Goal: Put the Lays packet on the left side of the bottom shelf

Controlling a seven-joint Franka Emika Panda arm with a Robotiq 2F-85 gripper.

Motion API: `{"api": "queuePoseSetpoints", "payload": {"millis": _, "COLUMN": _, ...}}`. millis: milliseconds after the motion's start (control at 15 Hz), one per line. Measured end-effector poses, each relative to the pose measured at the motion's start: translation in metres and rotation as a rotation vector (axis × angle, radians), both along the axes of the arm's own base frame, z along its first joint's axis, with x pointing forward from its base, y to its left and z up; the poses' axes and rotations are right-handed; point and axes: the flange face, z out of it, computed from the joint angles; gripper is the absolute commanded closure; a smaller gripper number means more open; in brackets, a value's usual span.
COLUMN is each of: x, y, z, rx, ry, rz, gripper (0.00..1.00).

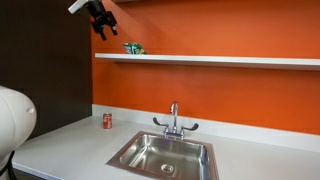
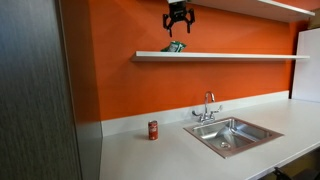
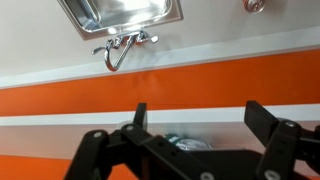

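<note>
Hovering above the shelf point(image 1: 220, 60), the claw point(image 1: 103, 33) stands wide and empty; the packet point(image 1: 133, 48) lies on the shelf beneath.

gripper point(image 1: 101, 30) sits high in frame in both exterior views, black body, hanging off a white arm link point(image 1: 78, 5) that comes in from the top edge; in an exterior view it is tilted, tips pointing down and off to one side; in an exterior view it reads near vertical point(image 2: 178, 28), tips down, arm itself out of frame above; wrist view: gripper point(image 3: 200, 122) enters from the bottom edge, two black fingers point(image 3: 140, 115) standing well apart, jaws wide; linkage bars splayed to both sides; pads not touching anything visible
</note>
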Motion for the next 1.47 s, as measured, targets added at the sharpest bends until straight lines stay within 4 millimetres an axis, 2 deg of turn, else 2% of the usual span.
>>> {"api": "queuePoseSetpoints", "payload": {"millis": 333, "x": -0.050, "y": 0.010, "z": -0.021, "rx": 0.024, "ry": 0.122, "rz": -0.023, "gripper": 0.00}}
{"api": "queuePoseSetpoints", "payload": {"millis": 733, "x": -0.088, "y": -0.003, "z": -0.066, "rx": -0.018, "ry": 0.230, "rz": -0.047, "gripper": 0.00}}
{"api": "queuePoseSetpoints", "payload": {"millis": 1133, "x": -0.113, "y": -0.026, "z": -0.120, "rx": -0.062, "ry": 0.326, "rz": -0.068, "gripper": 0.00}}
{"api": "queuePoseSetpoints", "payload": {"millis": 1467, "x": -0.118, "y": -0.041, "z": -0.161, "rx": -0.078, "ry": 0.415, "rz": -0.038, "gripper": 0.00}}
